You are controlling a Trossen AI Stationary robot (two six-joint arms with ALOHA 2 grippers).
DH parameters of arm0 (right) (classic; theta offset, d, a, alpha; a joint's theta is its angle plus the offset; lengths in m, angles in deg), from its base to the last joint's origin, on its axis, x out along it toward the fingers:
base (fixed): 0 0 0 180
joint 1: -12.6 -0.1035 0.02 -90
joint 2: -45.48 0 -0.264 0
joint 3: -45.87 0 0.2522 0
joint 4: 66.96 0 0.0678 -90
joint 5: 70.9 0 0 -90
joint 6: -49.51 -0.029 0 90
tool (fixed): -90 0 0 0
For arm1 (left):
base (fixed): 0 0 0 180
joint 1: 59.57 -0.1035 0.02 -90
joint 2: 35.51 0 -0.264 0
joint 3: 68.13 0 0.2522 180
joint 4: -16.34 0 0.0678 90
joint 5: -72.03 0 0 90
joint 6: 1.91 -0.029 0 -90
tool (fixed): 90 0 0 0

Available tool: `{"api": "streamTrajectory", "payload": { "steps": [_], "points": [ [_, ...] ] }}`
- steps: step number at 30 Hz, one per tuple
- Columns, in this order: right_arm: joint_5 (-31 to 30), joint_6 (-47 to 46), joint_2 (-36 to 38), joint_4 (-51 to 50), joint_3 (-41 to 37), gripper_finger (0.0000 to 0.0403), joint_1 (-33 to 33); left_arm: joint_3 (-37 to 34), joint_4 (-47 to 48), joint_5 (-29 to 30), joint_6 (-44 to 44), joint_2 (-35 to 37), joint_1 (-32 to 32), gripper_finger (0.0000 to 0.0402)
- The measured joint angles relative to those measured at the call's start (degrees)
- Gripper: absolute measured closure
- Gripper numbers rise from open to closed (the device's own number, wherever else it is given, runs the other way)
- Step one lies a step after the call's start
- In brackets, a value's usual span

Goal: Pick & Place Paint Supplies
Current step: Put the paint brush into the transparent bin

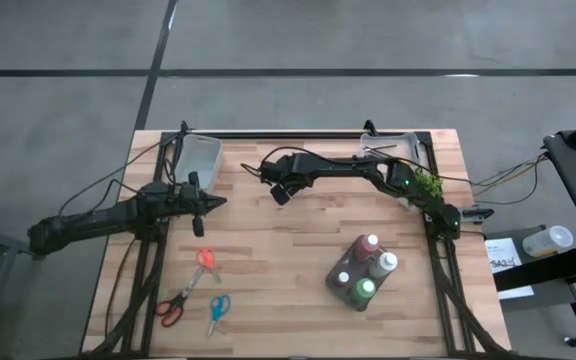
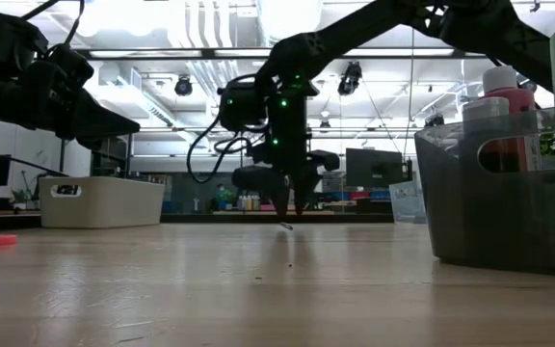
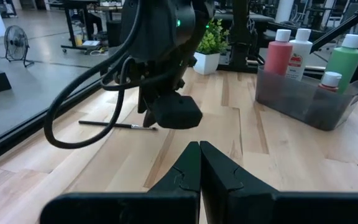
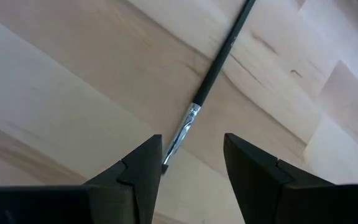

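A thin dark paintbrush (image 4: 211, 79) with a silver ferrule (image 4: 188, 121) lies flat on the wooden table; it also shows in the left wrist view (image 3: 114, 125). My right gripper (image 4: 191, 163) hangs open just above its ferrule end, pointing steeply down, one finger on either side and not touching it; from above, the gripper (image 1: 280, 191) stands at mid-table toward the far edge. Paint bottles with pale caps, red (image 3: 278, 53), white (image 3: 301, 53) and green (image 3: 344, 59), stand upright in a dark tray (image 1: 340, 290). My left gripper (image 1: 218, 203) waits shut at the table's left.
Three pairs of scissors (image 1: 206, 262) (image 1: 173, 305) (image 1: 218, 310) lie near the front left. A white bin (image 1: 196, 160) stands at the far left, a clear container (image 1: 393, 148) at the far right, and a small potted plant (image 1: 426, 185) beside the right arm.
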Motion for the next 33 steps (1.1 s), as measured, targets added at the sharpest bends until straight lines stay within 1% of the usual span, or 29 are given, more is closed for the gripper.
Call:
{"api": "streamTrajectory", "payload": {
  "steps": [14,17,20,27,33],
  "points": [
    [2.09,-2.74,0.22,3.86,-4.17,0.0233,0.24,0.00,0.00,0.01,0.02,0.00,-0.01,0.0401],
    [2.24,-2.71,0.28,4.27,-4.38,0.0239,0.22,0.00,0.00,0.00,0.02,0.00,0.00,0.0401],
    [2.44,-2.48,0.26,4.36,-4.11,0.0265,0.22,-0.01,0.00,0.00,0.02,0.00,0.00,0.0401],
    [2.87,-2.18,0.20,5.23,-4.62,0.0341,0.21,0.00,0.00,0.01,0.02,0.00,-0.02,0.0401],
    [2.80,-1.99,0.20,5.16,-4.92,0.0384,0.17,0.00,0.00,0.00,0.02,0.00,0.00,0.0401]
  ]
}}
